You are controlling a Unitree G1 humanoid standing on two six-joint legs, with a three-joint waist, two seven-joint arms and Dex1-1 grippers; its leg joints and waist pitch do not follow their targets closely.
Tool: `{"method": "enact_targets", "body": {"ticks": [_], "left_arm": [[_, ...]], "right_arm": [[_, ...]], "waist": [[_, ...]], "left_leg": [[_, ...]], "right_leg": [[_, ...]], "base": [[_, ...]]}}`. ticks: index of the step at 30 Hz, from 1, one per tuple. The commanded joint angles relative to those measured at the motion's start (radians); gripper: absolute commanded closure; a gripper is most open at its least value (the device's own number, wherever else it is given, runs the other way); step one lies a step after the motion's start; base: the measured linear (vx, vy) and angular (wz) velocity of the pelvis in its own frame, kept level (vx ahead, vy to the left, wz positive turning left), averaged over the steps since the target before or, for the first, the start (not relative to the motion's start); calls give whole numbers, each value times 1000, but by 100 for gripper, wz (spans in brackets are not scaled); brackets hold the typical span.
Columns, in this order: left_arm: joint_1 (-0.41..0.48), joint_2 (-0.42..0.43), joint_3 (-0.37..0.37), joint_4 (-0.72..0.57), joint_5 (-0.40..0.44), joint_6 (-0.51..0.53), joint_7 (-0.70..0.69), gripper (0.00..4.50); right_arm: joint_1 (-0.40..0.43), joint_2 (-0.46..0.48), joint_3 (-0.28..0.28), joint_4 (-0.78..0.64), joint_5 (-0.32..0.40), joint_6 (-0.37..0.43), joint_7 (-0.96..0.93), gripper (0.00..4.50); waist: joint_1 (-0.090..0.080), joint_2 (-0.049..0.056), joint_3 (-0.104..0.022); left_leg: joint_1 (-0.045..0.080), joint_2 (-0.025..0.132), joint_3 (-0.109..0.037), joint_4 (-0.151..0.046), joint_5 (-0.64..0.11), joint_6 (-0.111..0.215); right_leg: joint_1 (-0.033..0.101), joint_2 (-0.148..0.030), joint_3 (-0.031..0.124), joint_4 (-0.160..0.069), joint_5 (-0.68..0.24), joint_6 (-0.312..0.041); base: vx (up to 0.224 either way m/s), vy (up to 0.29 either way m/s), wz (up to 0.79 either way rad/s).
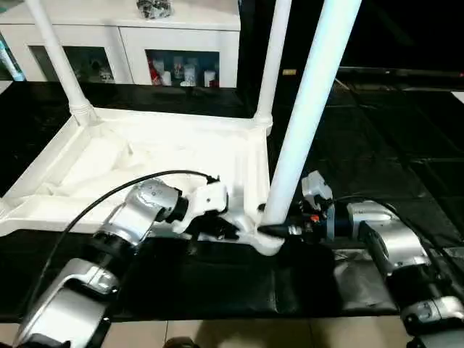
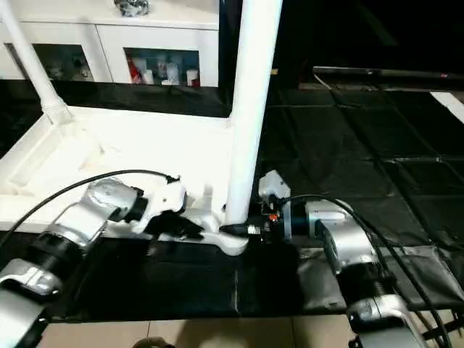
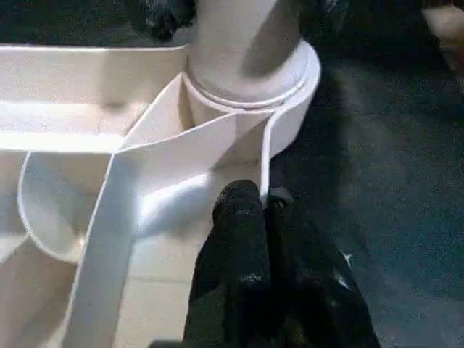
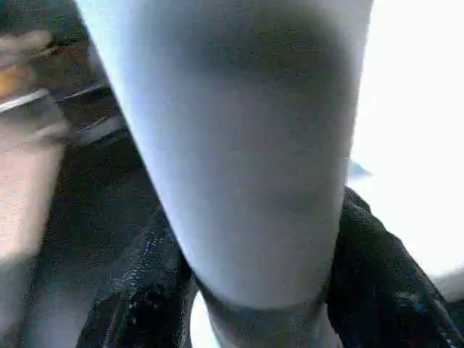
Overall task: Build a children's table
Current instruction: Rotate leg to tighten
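I am kneeling my arms toward the children's table (image 1: pixel 145 156), which is lying upside down on the dark surface (image 1: pixel 217 286), its ribbed underside facing up. My right pincer (image 1: pixel 274 230) is closing around the base of the near leg (image 1: pixel 312 109), one finger on each side of it, where the leg is standing in the corner socket (image 3: pixel 250 72). My left pincer (image 3: pixel 250 217) is clenched on the thin rim just beside that socket, one finger on each side of it. Beyond both pincers, two far legs (image 1: pixel 54 54) are standing upright, with a white cabinet (image 1: pixel 145 36) behind them.
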Motion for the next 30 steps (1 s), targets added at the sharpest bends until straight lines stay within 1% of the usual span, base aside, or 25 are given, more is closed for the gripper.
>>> {"method": "enact_targets", "body": {"ticks": [1,2,3,4,5,6,7,8,9,10,11,12,13,14,15,16,18,20,21,22,23,25,26,29,30], "left_arm": [[-59,-120,39,30,-4,87,243,450],[-70,-144,51,44,-4,110,291,450],[-76,-157,58,51,-5,123,318,450],[-87,-178,73,65,-9,144,363,450],[-99,-198,87,77,-12,160,406,450],[-109,-214,100,89,-12,170,449,450],[-120,-228,113,101,-14,179,488,450],[-127,-237,122,108,-12,184,512,450],[-134,-245,133,114,-10,187,544,450],[-138,-251,141,118,-8,189,563,450],[-142,-255,146,120,-2,193,572,450],[-142,-256,150,116,2,195,574,450],[-141,-256,151,113,3,196,573,450],[-141,-256,152,111,4,196,573,450],[-135,-246,141,104,12,188,553,450],[-133,-243,137,102,15,185,546,450],[-126,-232,130,98,18,172,526,450],[-109,-204,119,85,16,147,472,450],[-102,-189,116,80,14,138,447,450],[-100,-186,115,79,14,136,442,450],[-91,-166,106,72,15,118,408,450],[-78,-130,94,65,18,93,349,450],[-70,-113,86,60,19,72,317,450],[-61,-83,70,52,21,45,261,450],[-55,-68,62,46,18,26,225,450]], "right_arm": [[-31,126,43,23,-27,103,-203,243],[-45,154,36,40,-40,114,-266,243],[-52,169,32,50,-46,118,-300,243],[-68,199,21,67,-56,128,-360,243],[-84,227,16,85,-67,129,-413,245],[-98,249,16,99,-77,123,-447,247],[-115,271,19,115,-91,113,-482,247],[-122,285,21,119,-100,109,-505,247],[-138,298,28,138,-122,95,-542,247],[-148,306,31,150,-137,86,-569,247],[-159,320,25,163,-146,79,-597,247],[-164,335,14,170,-138,70,-598,247],[-164,339,12,169,-135,67,-595,200],[-165,342,11,168,-134,65,-592,187],[-159,343,14,158,-140,67,-583,188],[-157,343,15,156,-142,68,-581,182],[-149,335,18,149,-142,62,-566,150],[-127,306,27,130,-146,41,-531,136],[-115,288,29,118,-146,31,-513,130],[-112,285,29,116,-146,29,-510,102],[-95,260,32,96,-142,21,-478,102],[-66,211,32,63,-132,4,-416,87],[-53,186,30,47,-124,-3,-383,81],[-34,140,20,21,-108,-33,-324,47],[-25,117,13,5,-94,-38,-286,47]], "waist": [[-16,-3,-63],[-23,-1,-63],[-31,-1,-63],[-33,5,-64],[-40,1,-64],[-50,-1,-65],[-51,5,-66],[-55,0,-67],[-56,-2,-68],[-59,-1,-69],[-59,-3,-72],[-59,-3,-74],[-60,-3,-73],[-61,-2,-72],[-63,-4,-73],[-65,-3,-72],[-67,-1,-70],[-66,-2,-69],[-66,-4,-68],[-67,-4,-69],[-67,-5,-70],[-68,-4,-70],[-67,1,-71],[-66,0,-70],[-62,0,-71]], "left_leg": [[5,39,-16,-76,-188,-8],[10,37,-17,-77,-197,-18],[8,34,-18,-76,-197,-19],[4,34,-19,-77,-193,-18],[-2,34,-20,-79,-188,-14],[-4,31,-19,-78,-184,-14],[0,30,-20,-76,-185,-12],[-1,29,-18,-73,-172,-3],[-1,28,-15,-72,-158,10],[-5,28,-16,-72,-144,14],[-6,28,-15,-71,-122,20],[-5,29,-15,-71,-105,28],[-6,30,-14,-71,-105,32],[-4,32,-14,-71,-107,40],[-5,32,-13,-70,-102,47],[-6,33,-14,-71,-102,50],[-2,34,-13,-72,-117,51],[-2,33,-12,-72,-130,50],[-7,33,-14,-74,-130,52],[-8,33,-14,-74,-130,53],[-6,33,-14,-73,-121,55],[-7,35,-13,-72,-116,63],[-4,36,-13,-72,-112,66],[-4,38,-13,-72,-109,71],[0,39,-12,-71,-115,75]], "right_leg": [[53,-85,55,-95,-393,-121],[49,-86,55,-100,-432,-108],[51,-86,54,-102,-449,-102],[55,-87,53,-102,-447,-99],[56,-85,51,-104,-433,-92],[55,-82,51,-102,-423,-91],[54,-83,51,-105,-425,-93],[56,-82,53,-102,-394,-102],[54,-81,55,-101,-367,-110],[57,-80,55,-96,-345,-117],[57,-78,56,-93,-303,-126],[58,-78,56,-87,-258,-139],[58,-78,57,-85,-243,-146],[57,-79,57,-84,-229,-157],[60,-78,58,-81,-204,-165],[60,-78,57,-80,-201,-169],[59,-80,58,-84,-217,-173],[59,-81,59,-87,-233,-169],[63,-82,59,-86,-240,-160],[64,-82,59,-87,-244,-155],[63,-82,59,-87,-239,-151],[63,-81,60,-84,-219,-158],[61,-81,61,-82,-205,-165],[60,-80,61,-78,-167,-183],[60,-80,61,-78,-162,-190]], "base": [[0,0,0],[0,0,0],[0,0,0],[0,0,0],[0,0,0],[0,0,0],[0,0,0],[0,0,0],[0,0,0],[0,0,0],[0,0,0],[0,0,0],[0,0,0],[0,0,0],[0,0,0],[0,0,0],[0,0,0],[0,0,0],[0,0,0],[0,0,0],[0,0,0],[0,0,0],[0,0,0],[0,0,0],[0,0,0]]}}
